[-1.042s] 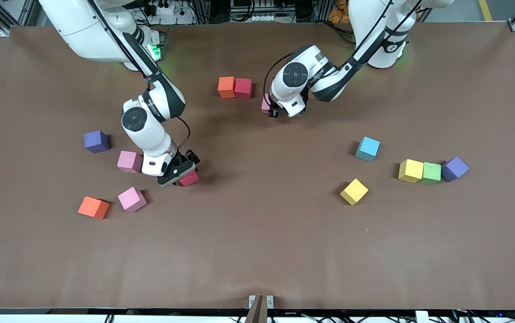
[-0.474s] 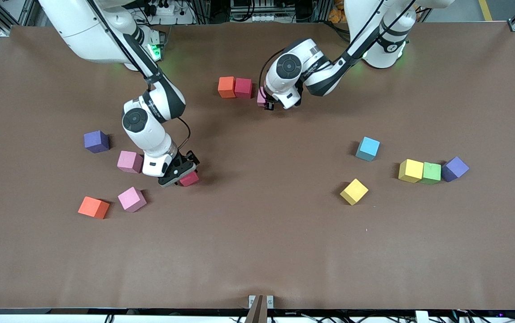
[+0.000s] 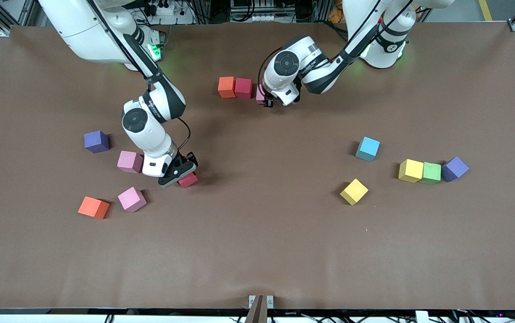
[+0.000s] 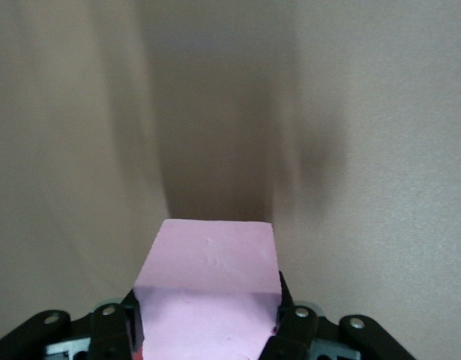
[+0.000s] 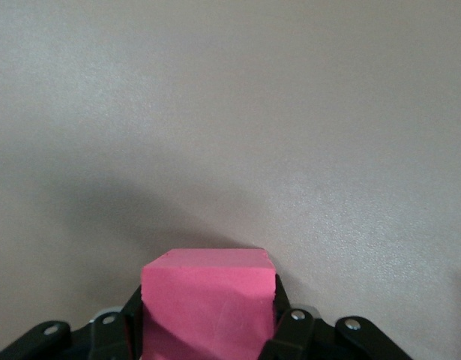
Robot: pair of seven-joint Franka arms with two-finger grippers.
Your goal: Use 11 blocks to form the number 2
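Observation:
An orange block [image 3: 226, 87] and a red block [image 3: 243, 87] sit touching in a row near the robots' bases. My left gripper [image 3: 265, 99] is shut on a pink block [image 3: 260, 94], low and right beside that red block. In the left wrist view the pink block [image 4: 211, 277] fills the space between the jaws of the left gripper [image 4: 208, 319]. My right gripper [image 3: 182, 176] is shut on a second red block [image 3: 189, 181] on the table, which shows as the red block [image 5: 208, 300] in the right gripper [image 5: 208, 326]. No number 2 shape is visible.
Toward the right arm's end lie a purple block [image 3: 96, 141], two pink blocks [image 3: 129, 161] [image 3: 132, 199] and an orange block [image 3: 93, 207]. Toward the left arm's end lie a light blue block [image 3: 368, 148], two yellow blocks [image 3: 354, 191] [image 3: 410, 170], a green cube [image 3: 431, 173] and another purple block [image 3: 455, 168].
The left gripper has carried the pink block toward the bases, up beside the orange and red pair. The right gripper's jaws have closed onto the red block.

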